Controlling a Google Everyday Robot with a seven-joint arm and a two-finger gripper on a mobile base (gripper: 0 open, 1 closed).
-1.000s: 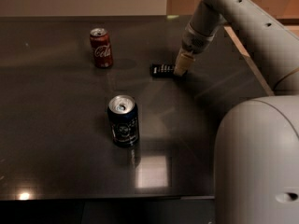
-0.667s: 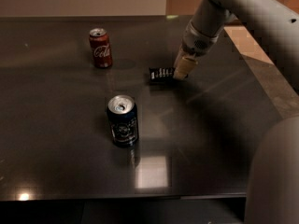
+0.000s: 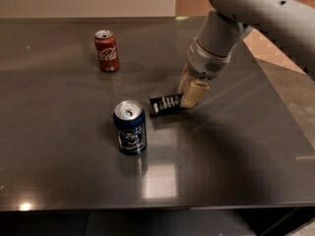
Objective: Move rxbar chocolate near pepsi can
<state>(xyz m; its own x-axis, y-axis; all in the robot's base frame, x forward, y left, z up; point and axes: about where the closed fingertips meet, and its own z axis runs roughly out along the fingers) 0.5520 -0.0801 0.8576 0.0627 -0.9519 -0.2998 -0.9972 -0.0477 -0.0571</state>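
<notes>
The rxbar chocolate (image 3: 164, 104), a flat black bar with white lettering, is just right of the pepsi can's top. The pepsi can (image 3: 130, 128) is dark blue with a silver top and stands upright near the table's middle. My gripper (image 3: 189, 96) comes down from the upper right and is shut on the bar's right end, one tan finger (image 3: 192, 93) in front of it. The bar's left end points at the can. I cannot tell whether the bar rests on the table or hangs just above it.
A red Coca-Cola can (image 3: 107, 50) stands upright at the back left. The dark glossy table (image 3: 231, 151) ends at a front edge near the bottom and a right edge beside a tan floor (image 3: 290, 77). My arm (image 3: 246, 9) crosses the upper right.
My gripper has carried the bar from the back right of the table toward the front left, so it is now close beside the pepsi can. Both cans stayed put.
</notes>
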